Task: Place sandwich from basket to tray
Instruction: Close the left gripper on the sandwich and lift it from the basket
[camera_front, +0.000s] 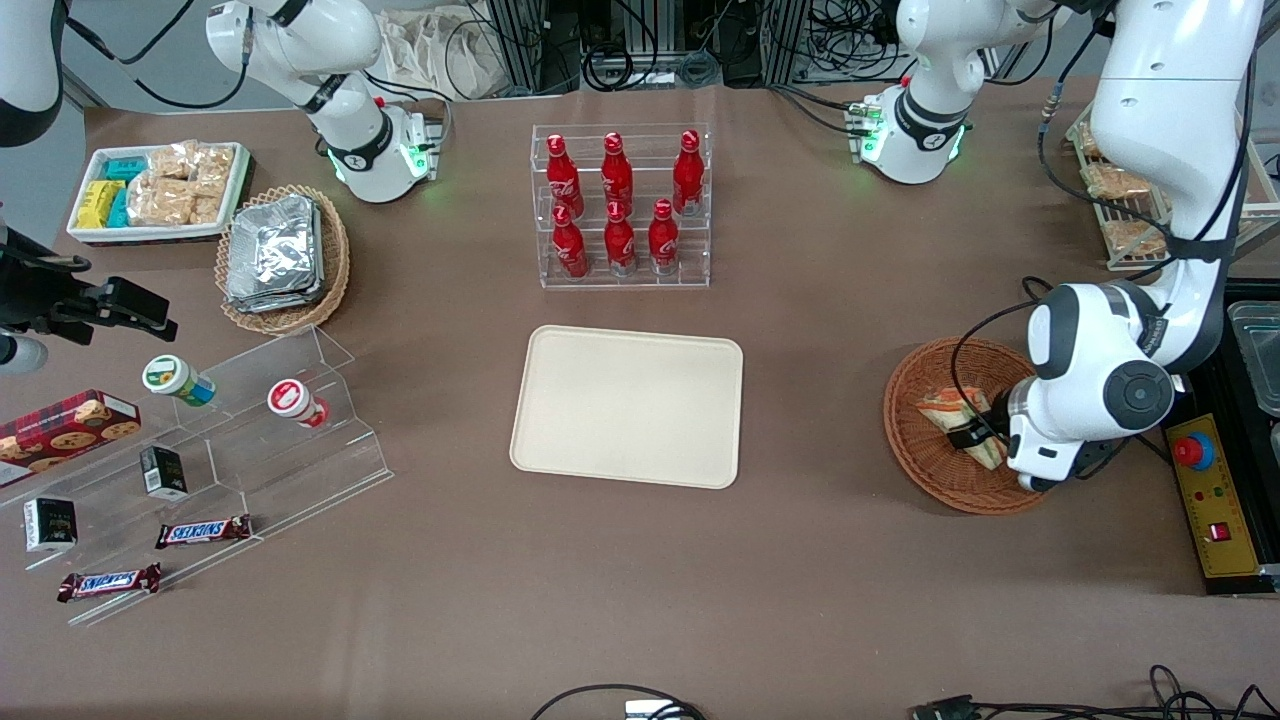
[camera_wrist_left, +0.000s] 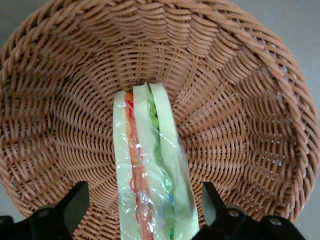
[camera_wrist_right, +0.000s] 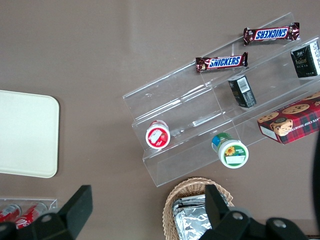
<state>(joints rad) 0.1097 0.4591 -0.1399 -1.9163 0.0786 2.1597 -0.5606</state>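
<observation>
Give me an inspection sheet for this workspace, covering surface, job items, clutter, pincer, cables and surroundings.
Surface: brown table, no spills seen.
Job's things: sandwich, plastic-wrapped, lies in the basket toward the working arm's end; tray at the table's middle holds nothing.
Clutter: six red bottles in a clear rack, farther from the front camera than the tray; snack bin, foil-pack basket, clear stepped stand with cups, small boxes and Snickers bars, all toward the parked arm's end.
Pincer: left pincer is down in the basket, open, fingers either side of the sandwich, not touching.
Cables: black cable loops over the basket; more at the table's edges.
Surroundings: emergency-stop box beside the basket.
</observation>
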